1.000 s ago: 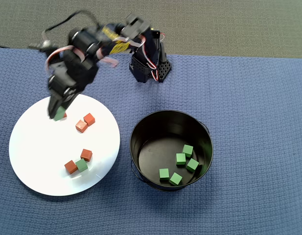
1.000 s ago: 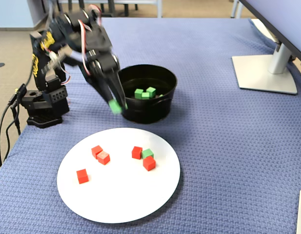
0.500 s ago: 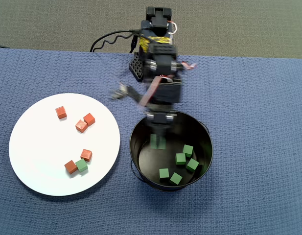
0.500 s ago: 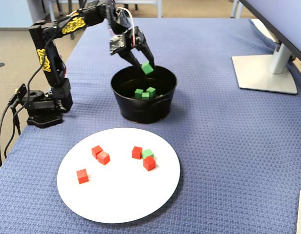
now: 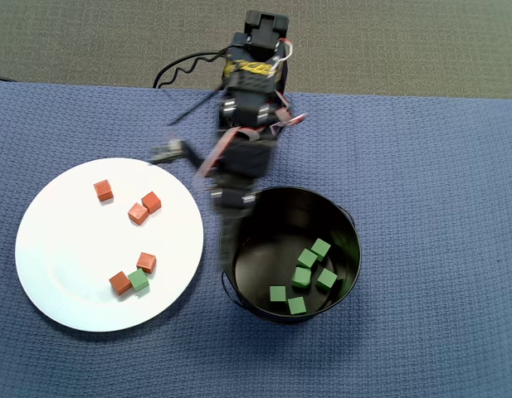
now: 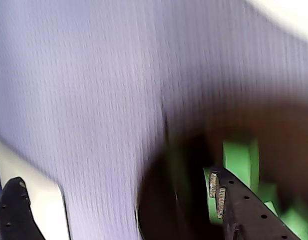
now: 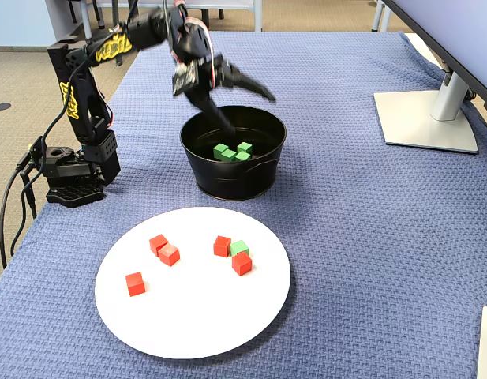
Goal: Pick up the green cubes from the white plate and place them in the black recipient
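One green cube [image 5: 138,280] lies on the white plate [image 5: 65,274], touching a red-orange cube; it also shows in the fixed view [image 7: 239,247] on the plate [image 7: 188,316]. Several green cubes [image 5: 302,276] lie in the black pot [image 5: 348,249], which the fixed view also shows [image 7: 227,178] with the cubes [image 7: 231,151] inside. My gripper [image 7: 241,109] is open wide and empty, above the pot's near rim. In the overhead view it [image 5: 190,207] is blurred between plate and pot. The blurred wrist view shows the open gripper [image 6: 115,176], the dark pot [image 6: 178,200] and green cubes [image 6: 239,159].
Several red-orange cubes [image 5: 138,214] lie on the plate. The arm's base [image 7: 69,178] stands at the left of the blue cloth [image 7: 361,237] in the fixed view. A monitor stand [image 7: 425,118] sits at the back right. A cable [image 5: 185,66] trails by the base.
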Tool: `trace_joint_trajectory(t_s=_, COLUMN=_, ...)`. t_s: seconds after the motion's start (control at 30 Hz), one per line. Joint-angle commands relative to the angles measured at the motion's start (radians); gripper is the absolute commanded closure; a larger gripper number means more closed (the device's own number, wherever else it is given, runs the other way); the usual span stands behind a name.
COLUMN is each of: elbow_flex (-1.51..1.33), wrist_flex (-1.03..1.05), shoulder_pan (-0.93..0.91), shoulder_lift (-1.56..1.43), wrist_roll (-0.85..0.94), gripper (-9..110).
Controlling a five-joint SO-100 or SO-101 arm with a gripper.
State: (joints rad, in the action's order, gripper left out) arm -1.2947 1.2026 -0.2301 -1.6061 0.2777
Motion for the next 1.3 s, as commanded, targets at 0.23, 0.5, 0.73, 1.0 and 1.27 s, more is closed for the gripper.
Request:
trace_joint_trajectory(t_s=0.23, elbow_flex=-0.063, wrist_flex=-0.175, shoulder_pan=-0.276, shoulder_lift=0.1, wrist_roll=0.795, gripper=56)
trace_joint_trajectory(t_s=0.5, elbow_flex=-0.137, wrist_flex=-0.334, shoulder_pan=-0.354, shoulder_lift=0.187, wrist_roll=1.134, gripper=55)
trace_joint_trajectory(t_s=0.73, elbow_flex=-0.028, wrist_flex=-0.232, shoulder_pan=-0.342, shoulder_lift=0.327, wrist_roll=1.066, gripper=55)
trace_joint_trajectory(t_s=1.0, elbow_flex=0.021, wrist_flex=-0.244, shoulder_pan=-0.33, shoulder_lift=0.399, wrist_roll=1.017, gripper=56)
trace_joint_trajectory(t_s=1.27, elbow_flex=0.092, wrist_flex=-0.222, shoulder_pan=-0.336, shoulder_lift=0.453, wrist_roll=1.006, gripper=60)
